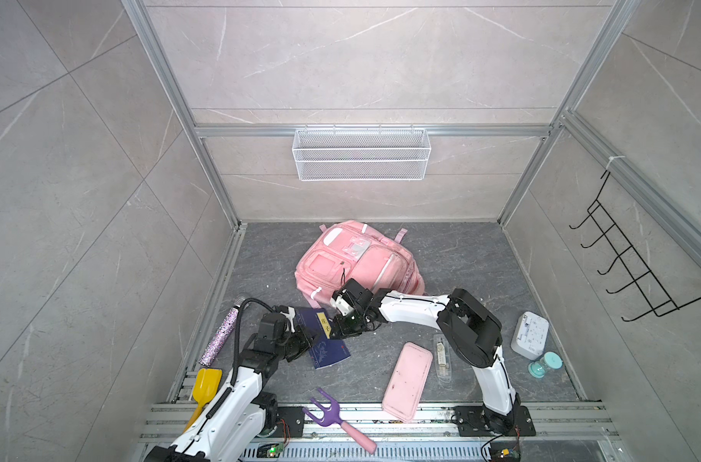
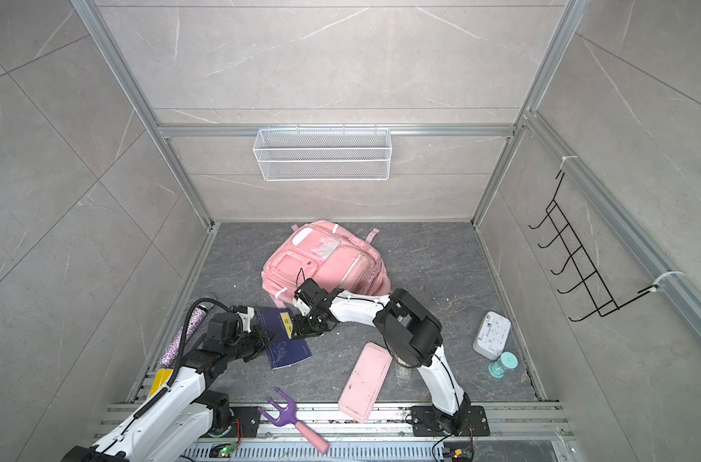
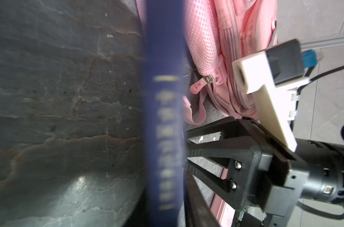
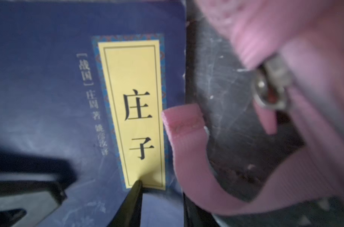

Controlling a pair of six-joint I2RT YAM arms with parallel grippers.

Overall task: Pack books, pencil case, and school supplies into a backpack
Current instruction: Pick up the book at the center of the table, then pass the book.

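**Book.** One navy volume lies left of centre on the surface (image 1: 460,256), just in front of the backpack (image 1: 354,260). The book has its yellow label up. Whether it rests flat or stands raised at one edge cannot be told. In the left wrist view it appears spine-on and blurred. A pink strap (image 4: 186,149) from the backpack lies against its label-side edge.

**Left gripper** (image 1: 302,337). It is at the book's left edge. The fingers are nearly shut, but I cannot tell whether they are still moving.

**Right gripper** (image 1: 338,320). It is at the opposite edge, beside the label. The fingers stand apart, one behind the book's edge and one in front of the cover, and the front fingertip (image 4: 135,188) touches the label's end. It pinches nothing.

**Remaining items.** The pencil case (image 1: 406,380) lies flat to the right of the book, its near end over the front rail. The supplies packet (image 1: 441,356) lies just beside it, partly under the right arm. The backpack lies pockets-up toward the back of the surface.

**Other.** A fork (image 1: 330,414) lies across the front rail. A white device (image 1: 530,334) stands at the far right.
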